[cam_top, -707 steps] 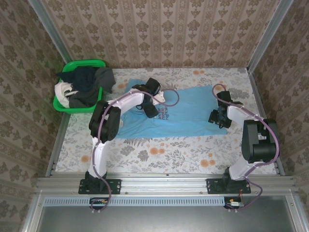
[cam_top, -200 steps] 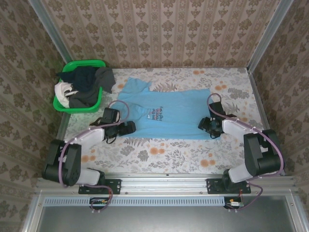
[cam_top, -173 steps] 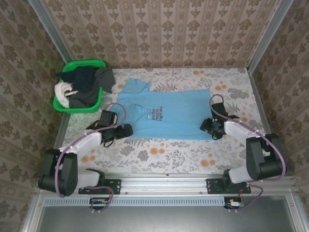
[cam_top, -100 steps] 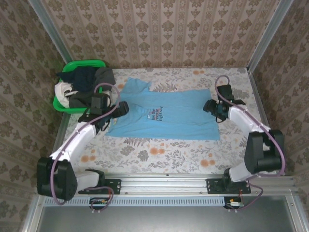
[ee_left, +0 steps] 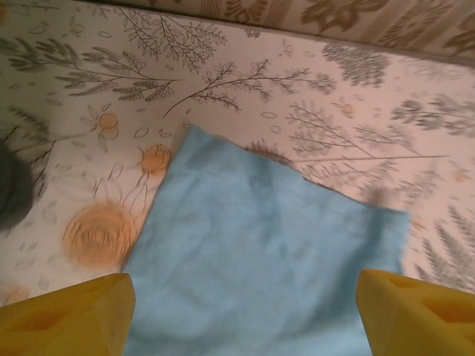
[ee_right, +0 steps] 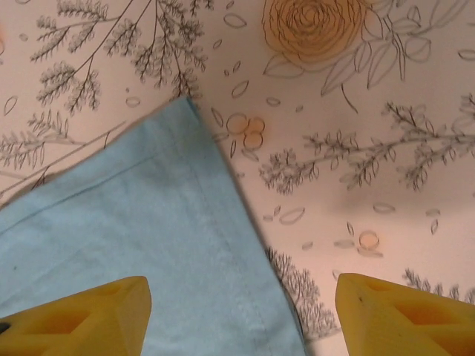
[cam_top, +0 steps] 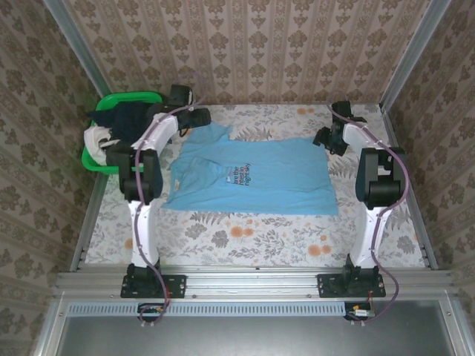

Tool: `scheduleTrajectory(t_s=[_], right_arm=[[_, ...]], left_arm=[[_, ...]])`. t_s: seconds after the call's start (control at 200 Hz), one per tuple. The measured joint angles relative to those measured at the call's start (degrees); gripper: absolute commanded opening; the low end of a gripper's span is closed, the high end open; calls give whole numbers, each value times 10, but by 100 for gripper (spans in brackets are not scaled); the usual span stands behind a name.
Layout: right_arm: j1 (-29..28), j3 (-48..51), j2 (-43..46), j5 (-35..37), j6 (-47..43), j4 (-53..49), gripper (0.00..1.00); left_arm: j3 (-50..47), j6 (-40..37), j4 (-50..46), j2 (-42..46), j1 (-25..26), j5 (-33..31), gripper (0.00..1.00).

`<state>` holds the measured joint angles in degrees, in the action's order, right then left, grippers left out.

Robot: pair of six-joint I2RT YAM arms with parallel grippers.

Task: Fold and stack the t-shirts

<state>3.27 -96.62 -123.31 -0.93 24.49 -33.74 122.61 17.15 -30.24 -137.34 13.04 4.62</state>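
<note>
A light blue t-shirt (cam_top: 252, 174) with small dark lettering lies spread flat on the flowered table. My left gripper (cam_top: 196, 116) hangs open over its far-left sleeve (ee_left: 260, 252), one yellow fingertip on either side of the cloth and nothing pinched. My right gripper (cam_top: 324, 139) is open above the shirt's far-right hem corner (ee_right: 148, 245), which lies between the left fingertip (ee_right: 74, 315) and bare table. More t-shirts, dark (cam_top: 133, 122) and white (cam_top: 95, 139), are heaped in the basket.
The green plastic basket (cam_top: 141, 96) stands at the table's far-left corner, close to my left arm. Patterned walls and metal rails close in the table at the back and on both sides. Bare tabletop (cam_top: 245, 233) runs along the near side of the shirt.
Both arms have swung from the shirt's near edge to its far edge. The left gripper went from the near-left side to the far sleeve, the right to the far hem corner. The shirt has stayed flat.
</note>
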Motion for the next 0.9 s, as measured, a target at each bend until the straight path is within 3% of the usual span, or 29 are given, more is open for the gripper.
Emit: scheduleTrajectory(t_s=[0.225,0.585,0.78,0.9], right_arm=[[3,-70,-49,-9,-21,-18,68],[3,-171,-136,-69,-18,-30,56],[6,-200,-150,-82,-17,-49,43],[5,-200,-154,-89,-14,-55,29]], left_arm=[[175,-9,-66,-147,-3,1,76],[204,13,-68,-172,-20,27,67],[204,31,-61,-176,-26,54,41],[207,38,-57,-181,-29,76,33]])
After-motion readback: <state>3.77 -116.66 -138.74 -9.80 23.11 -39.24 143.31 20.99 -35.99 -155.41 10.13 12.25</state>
